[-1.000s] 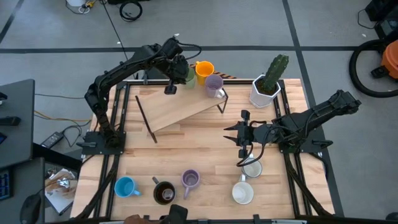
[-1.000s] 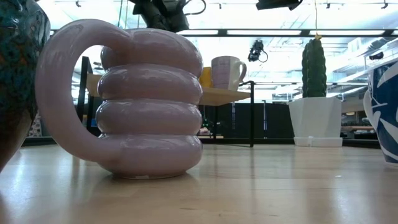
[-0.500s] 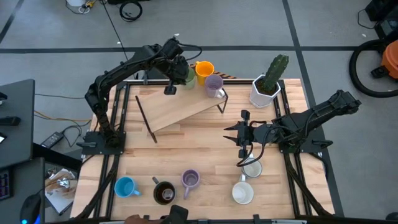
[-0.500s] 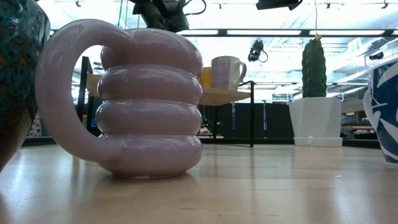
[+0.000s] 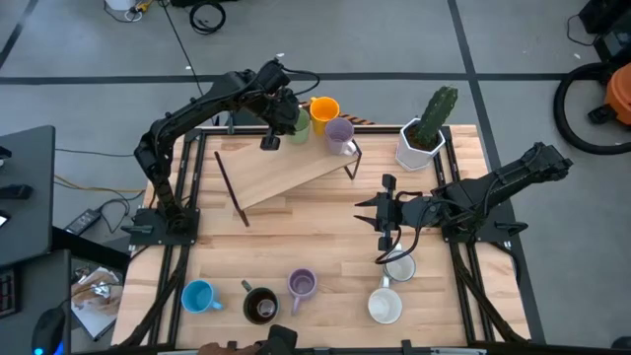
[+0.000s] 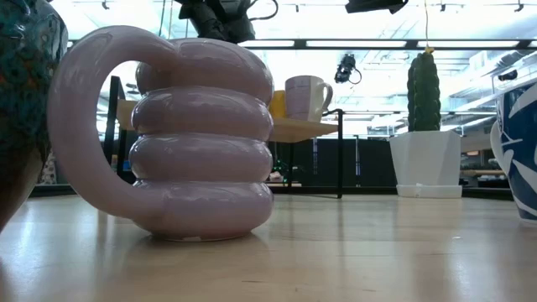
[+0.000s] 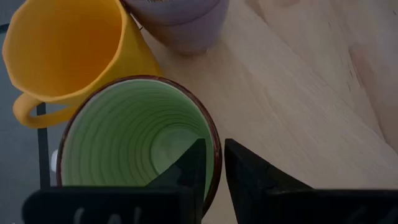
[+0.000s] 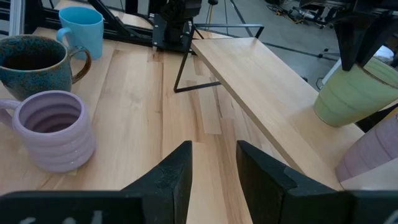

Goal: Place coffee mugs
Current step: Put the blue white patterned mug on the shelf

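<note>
- Although most of the small ceramic mugs wait at the table's near edge, three already stand upright on the raised pale wooden shelf (image 5: 286, 173), which crosses the table from about nine o'clock up toward one o'clock.
- At far left, near seven o'clock, a light blue handled mug (image 5: 199, 296) sits upright, mouth up; beside it stand a dark brown speckled mug (image 5: 260, 307) and a lilac ribbed mug (image 5: 302, 285), the dark one's handle toward the upper left, the lilac one's toward the near edge.
- At eleven o'clock the left gripper (image 5: 279, 110) sits over the green ribbed mug with a brown rim (image 7: 137, 143). One finger is inside the rim, one outside, with a narrow gap around the wall; whether it grips I cannot tell.
- Judging the step as setting this mug down: release fully, lift straight up so the inner finger clears the rim, and avoid nudging the neighbours.
- The green mug stands mouth up, long axis vertical, touching or nearly touching the orange glossy mug (image 5: 323, 110), whose handle points away from the shelf. A lilac smooth mug (image 5: 340, 134) stands next.
- Right of centre, at three o'clock, the right gripper (image 5: 380, 212) hovers with fingers partly apart, holding nothing.
- Below it, at five o'clock, two white mugs (image 5: 398, 266) wait upright.
</note>
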Controlling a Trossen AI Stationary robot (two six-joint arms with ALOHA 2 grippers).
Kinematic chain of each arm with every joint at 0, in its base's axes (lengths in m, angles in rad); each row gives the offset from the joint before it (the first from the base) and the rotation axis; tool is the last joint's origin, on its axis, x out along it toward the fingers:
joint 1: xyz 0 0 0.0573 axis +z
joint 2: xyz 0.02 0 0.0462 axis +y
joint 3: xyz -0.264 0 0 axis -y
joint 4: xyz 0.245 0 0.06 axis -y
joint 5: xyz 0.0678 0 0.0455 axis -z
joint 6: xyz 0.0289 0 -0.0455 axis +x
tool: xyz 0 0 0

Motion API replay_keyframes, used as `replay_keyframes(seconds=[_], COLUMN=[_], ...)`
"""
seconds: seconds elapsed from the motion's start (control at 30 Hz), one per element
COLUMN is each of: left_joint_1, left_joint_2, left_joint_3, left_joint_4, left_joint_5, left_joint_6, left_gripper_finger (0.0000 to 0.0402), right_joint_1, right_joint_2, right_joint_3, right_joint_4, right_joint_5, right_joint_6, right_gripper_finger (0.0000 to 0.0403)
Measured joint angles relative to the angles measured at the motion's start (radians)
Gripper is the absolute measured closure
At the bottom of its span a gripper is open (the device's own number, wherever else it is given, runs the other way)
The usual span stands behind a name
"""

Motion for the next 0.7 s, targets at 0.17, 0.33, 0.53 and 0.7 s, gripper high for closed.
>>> replay_keyframes(seconds=[0.17,0.33,0.53,0.7], left_joint_1=[0.000,-0.008,-0.037,-0.083], left_joint_2=[0.000,-0.005,-0.050,-0.113], left_joint_3=[0.000,0.000,0.000,0.000], left_joint_4=[-0.001,-0.002,0.003,0.018], left_joint_5=[-0.007,-0.008,-0.082,-0.158], left_joint_6=[-0.029,-0.042,-0.045,-0.054], left_gripper_finger=[0.0322,0.0279,0.0238,0.0233], right_joint_1=[0.000,0.000,0.000,0.000], right_joint_2=[0.000,0.000,0.000,0.000], right_joint_3=[0.000,0.000,0.000,0.000], right_joint_4=[0.006,0.006,0.006,0.010], right_joint_5=[0.000,0.000,-0.001,-0.001], right_joint_6=[-0.005,-0.007,-0.008,-0.008], right_gripper_finger=[0.0273,0.0273,0.0273,0.0273])
